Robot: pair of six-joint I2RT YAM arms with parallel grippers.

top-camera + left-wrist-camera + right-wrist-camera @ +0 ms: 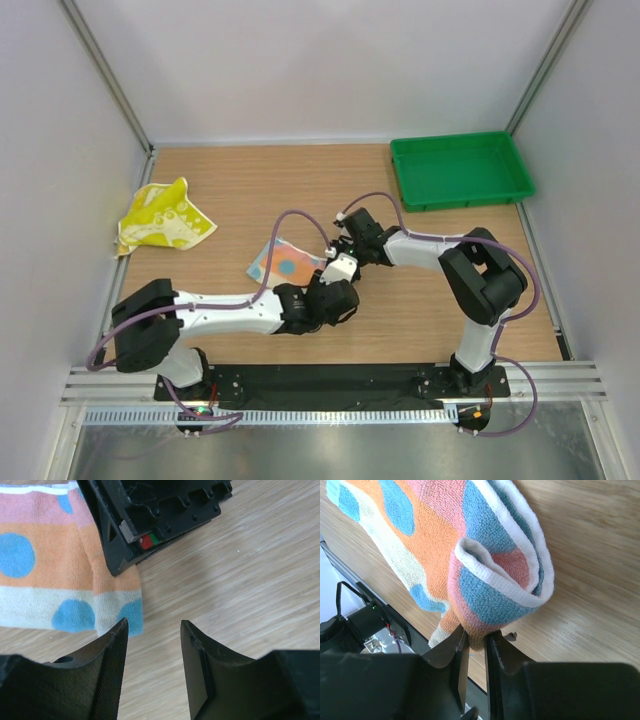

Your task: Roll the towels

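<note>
**Top view.** Shows a wooden table with the blue-dotted towel, orange-pink in ground, near centre. Places the yellow towel well apart at 9 o'clock, crumpled beside the left wall. Places a green tray at 1 o'clock, in the far corner.

**Right wrist view.** Shows the right gripper almost closed, jaws pinching a folded edge of the blue-dotted towel with only the cloth's thickness between them. Shows the cloth curled over itself in one loose turn, white hem outermost, the remainder spread flat toward 10 o'clock.

**Left wrist view.** Shows the left gripper parted moderately and holding nothing, over bare wood just beside the blue-dotted towel's corner at 9 o'clock. Shows the right gripper's black housing at 12 o'clock, over the towel's edge, bearing a small red-and-green mark. Leaves any lettering there too small to tell.
</note>
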